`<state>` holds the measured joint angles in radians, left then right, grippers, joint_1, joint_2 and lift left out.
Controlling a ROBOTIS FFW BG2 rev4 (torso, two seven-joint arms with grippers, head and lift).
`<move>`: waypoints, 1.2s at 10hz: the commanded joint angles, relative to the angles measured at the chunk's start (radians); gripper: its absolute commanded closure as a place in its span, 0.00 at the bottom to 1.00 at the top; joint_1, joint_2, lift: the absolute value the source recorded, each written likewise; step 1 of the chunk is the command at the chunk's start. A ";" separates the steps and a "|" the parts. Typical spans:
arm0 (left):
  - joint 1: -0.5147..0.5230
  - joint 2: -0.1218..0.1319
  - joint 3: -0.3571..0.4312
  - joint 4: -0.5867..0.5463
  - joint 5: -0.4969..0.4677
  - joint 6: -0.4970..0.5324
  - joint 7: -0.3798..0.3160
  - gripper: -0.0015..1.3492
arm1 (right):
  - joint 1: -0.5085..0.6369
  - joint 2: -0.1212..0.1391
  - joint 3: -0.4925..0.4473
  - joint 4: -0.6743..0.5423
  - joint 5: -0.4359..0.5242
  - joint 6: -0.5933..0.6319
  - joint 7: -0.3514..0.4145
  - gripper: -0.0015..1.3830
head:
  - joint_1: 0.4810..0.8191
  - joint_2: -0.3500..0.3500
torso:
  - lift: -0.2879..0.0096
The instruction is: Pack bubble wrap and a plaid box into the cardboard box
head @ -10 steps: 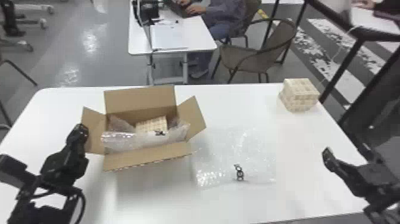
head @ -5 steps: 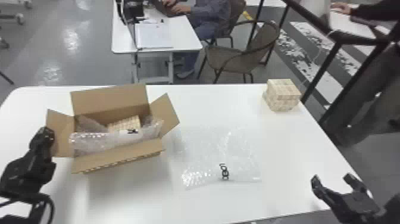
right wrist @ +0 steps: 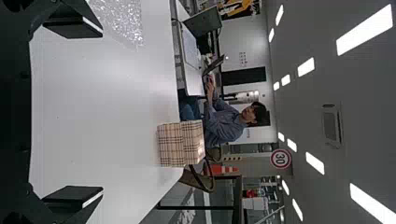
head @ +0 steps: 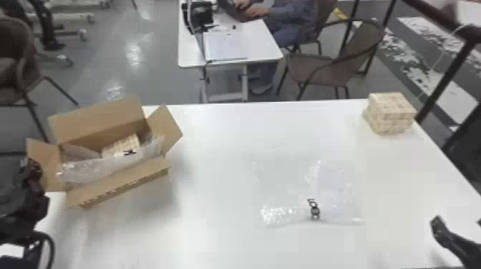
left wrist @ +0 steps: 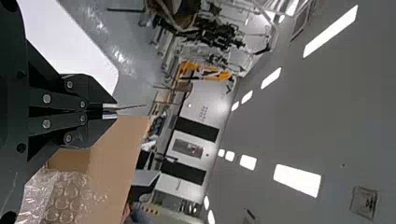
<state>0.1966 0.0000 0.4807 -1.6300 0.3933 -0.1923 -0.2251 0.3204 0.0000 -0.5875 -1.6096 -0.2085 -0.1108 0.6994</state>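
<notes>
While the right gripper (head: pixel 458 221) hangs wide open, empty | plaid box (head: pixel 390 116) beyond it, well apart, on table (head: pixel 411 171)

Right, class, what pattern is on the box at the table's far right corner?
The box is plaid, clearest in the right wrist view.

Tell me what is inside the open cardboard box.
Inside the cardboard box, a plaid box shows behind bubble wrap. The wrap covers its lower part, and the floor of the cardboard box cannot be seen.
</notes>
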 commanded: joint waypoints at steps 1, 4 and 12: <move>-0.005 -0.003 0.058 0.009 -0.028 -0.030 0.036 0.89 | -0.006 0.001 0.000 0.004 -0.003 0.005 0.003 0.08 | 0.63 0.57 | 0.60; -0.011 -0.003 0.073 0.053 -0.031 -0.101 0.152 0.89 | -0.020 0.001 0.008 0.017 -0.003 0.013 0.015 0.08 | 0.63 0.72 | 0.60; 0.165 -0.003 -0.198 -0.064 -0.068 -0.378 0.293 0.10 | -0.015 0.001 0.008 -0.003 -0.003 0.017 0.022 0.08 | 0.63 0.65 | 0.60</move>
<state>0.3382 0.0000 0.3025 -1.6660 0.3454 -0.5618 0.0684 0.3033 0.0000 -0.5798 -1.6088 -0.2118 -0.0936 0.7215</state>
